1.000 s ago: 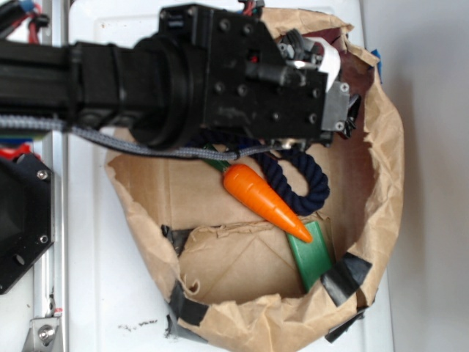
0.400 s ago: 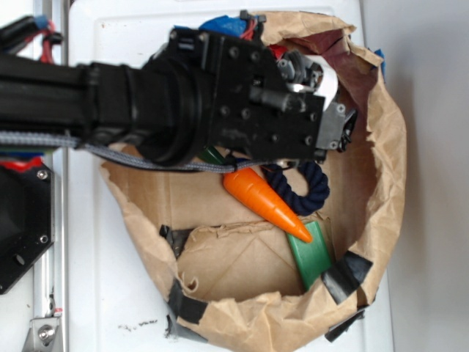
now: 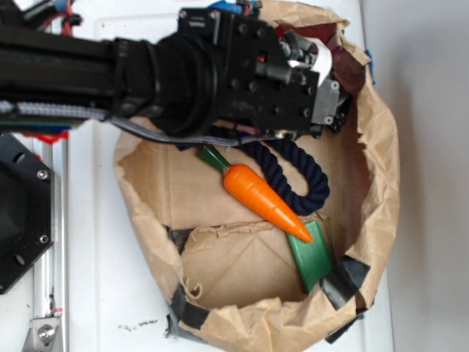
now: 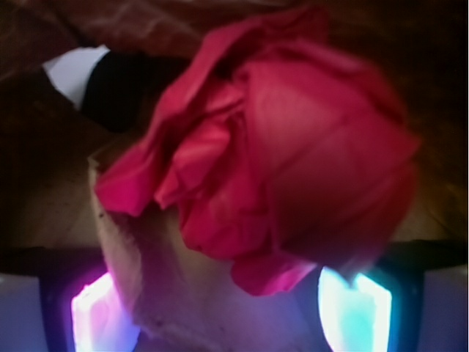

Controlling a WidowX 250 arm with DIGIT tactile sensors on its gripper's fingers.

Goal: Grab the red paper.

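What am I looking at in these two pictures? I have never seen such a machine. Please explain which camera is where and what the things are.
The black machine is a robot arm. One picture looks down from above; the other comes from a camera on the arm's wrist, just behind its end effector.

From above you see a brown paper bag lying open. Inside are an orange toy carrot, a dark blue rope and a green flat piece. The arm reaches into the bag's far end.

The wrist picture is filled by a crumpled red paper, very close and blurred. The end effector has not closed on it.
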